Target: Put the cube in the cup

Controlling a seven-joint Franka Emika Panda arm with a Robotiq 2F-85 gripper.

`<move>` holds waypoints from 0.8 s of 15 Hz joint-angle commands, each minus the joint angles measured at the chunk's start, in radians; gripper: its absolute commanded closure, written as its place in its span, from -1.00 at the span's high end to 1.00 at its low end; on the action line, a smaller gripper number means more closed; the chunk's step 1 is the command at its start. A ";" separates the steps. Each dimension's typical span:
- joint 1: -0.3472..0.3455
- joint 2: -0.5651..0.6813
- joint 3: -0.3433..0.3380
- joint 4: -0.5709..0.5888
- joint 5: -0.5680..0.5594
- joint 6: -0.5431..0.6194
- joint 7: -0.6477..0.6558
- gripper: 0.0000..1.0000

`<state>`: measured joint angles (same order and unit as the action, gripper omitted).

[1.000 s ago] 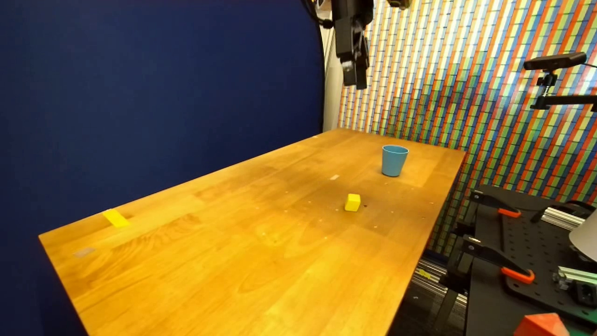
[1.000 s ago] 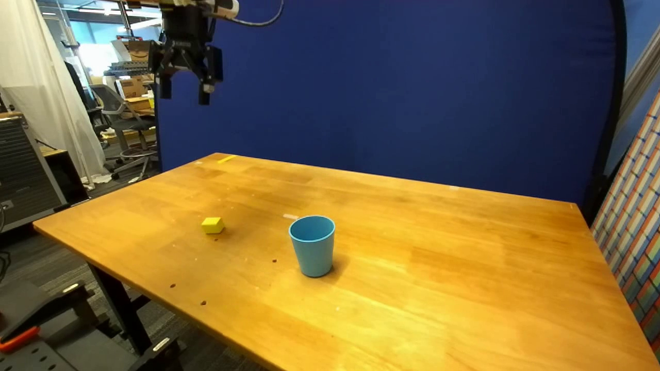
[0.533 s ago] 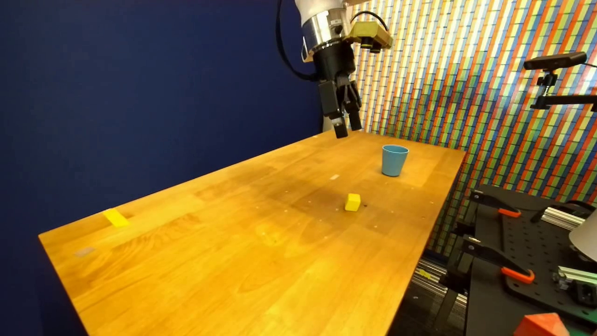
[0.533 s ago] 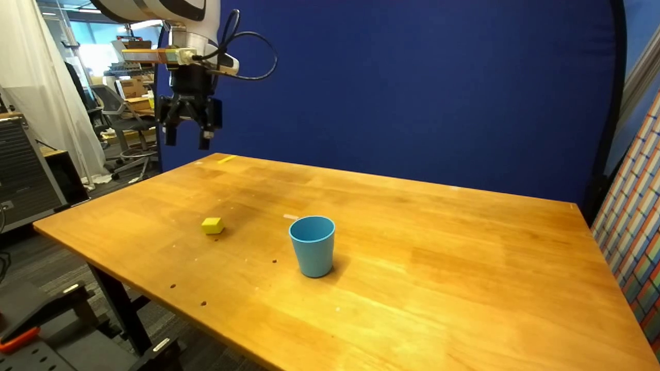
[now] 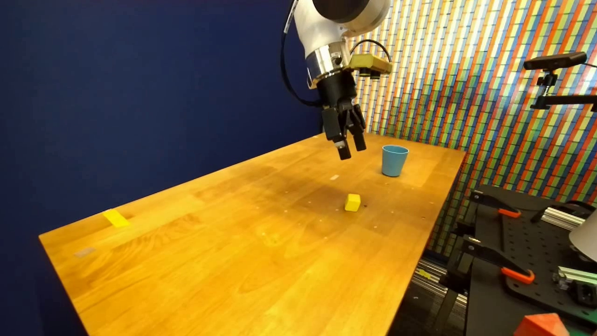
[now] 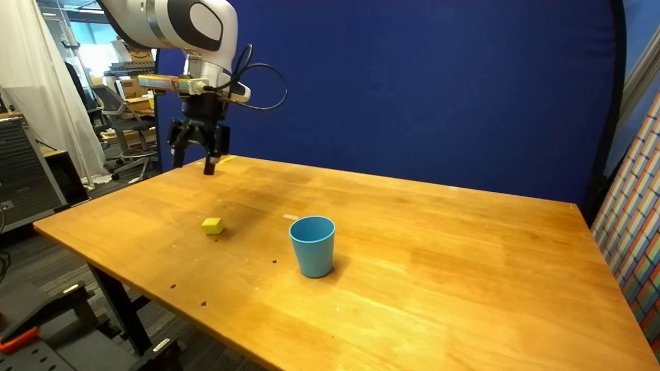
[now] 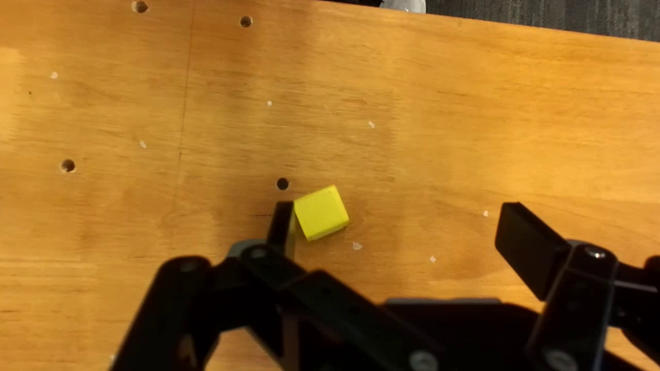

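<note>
Cube (image 6: 212, 225) is lying left of the cup (image 6: 314, 255) in both exterior views; the claw (image 6: 194, 166) is hovering wide and empty, presumably to fit around the cube.

Your fingers (image 7: 531, 252) look matt black, hard plastic or coated metal, you cannot tell which, with a shiny metal screw (image 7: 595, 252) just behind one tip. Above them, the wrist collar (image 5: 328, 59) is bright polished metal, and the arm shell (image 5: 318, 32) smooth, lightly glossy white plastic. Below your fingers, the tabletop (image 7: 448, 170) is grained wood with a satin sheen, pierced by holes (image 7: 282, 183). On that wood, also below the fingers, the cube (image 7: 320, 213) looks smooth and matt, its material unclear; the cup (image 6: 315, 255), well apart from them, is smooth plastic with a low sheen. Behind your fingers in an exterior view, the screen (image 6: 402, 93) looks like matt blue cloth.
</note>
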<state>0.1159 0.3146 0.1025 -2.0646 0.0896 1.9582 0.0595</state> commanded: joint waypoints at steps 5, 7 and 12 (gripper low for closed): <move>-0.006 0.151 -0.016 0.033 0.012 0.040 0.037 1.00; -0.003 0.188 -0.021 0.045 0.006 0.033 0.050 1.00; 0.025 0.280 -0.048 0.114 -0.046 0.005 0.126 1.00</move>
<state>0.1159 0.5350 0.0782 -2.0272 0.0788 1.9945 0.1301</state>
